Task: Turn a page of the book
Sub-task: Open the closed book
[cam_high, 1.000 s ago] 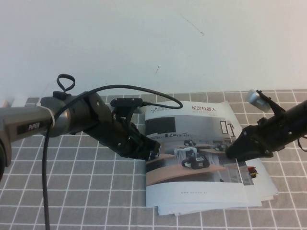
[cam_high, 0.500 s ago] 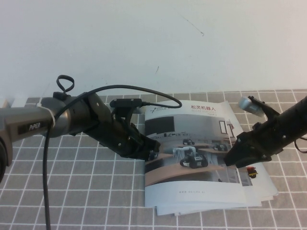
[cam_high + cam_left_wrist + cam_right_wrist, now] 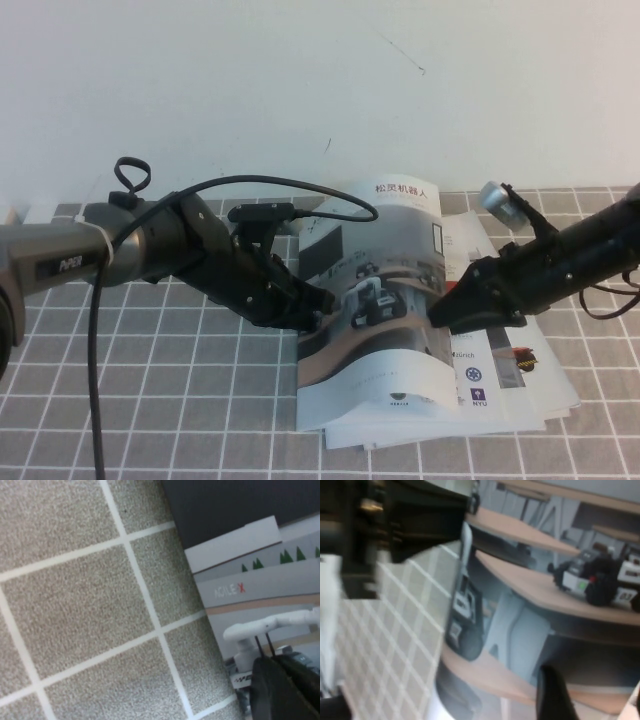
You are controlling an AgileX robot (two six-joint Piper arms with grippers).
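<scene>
The book [image 3: 492,372] lies on the checked cloth, right of centre. Its inner page with logos shows at the right. The page [image 3: 372,292], with the Chinese title and the photo of robots on desks, is lifted off its right side and curls up towards the left. My right gripper [image 3: 441,312] is wide open at the page's free edge; the page fills the right wrist view [image 3: 530,595], with one finger [image 3: 552,695] over it. My left gripper [image 3: 318,306] is shut and rests on the book's left edge, fingers [image 3: 282,687] on the cover photo [image 3: 260,595].
Loose printed sheets [image 3: 430,437] stick out beneath the book at the front. The grey checked cloth [image 3: 150,400] covers the table, with a white wall behind. A black cable [image 3: 95,380] hangs from my left arm down the left side.
My right gripper has moved left and up with the page's right edge, so the flat cover now stands curled and the logo page beneath shows. The left gripper has stayed in place.
</scene>
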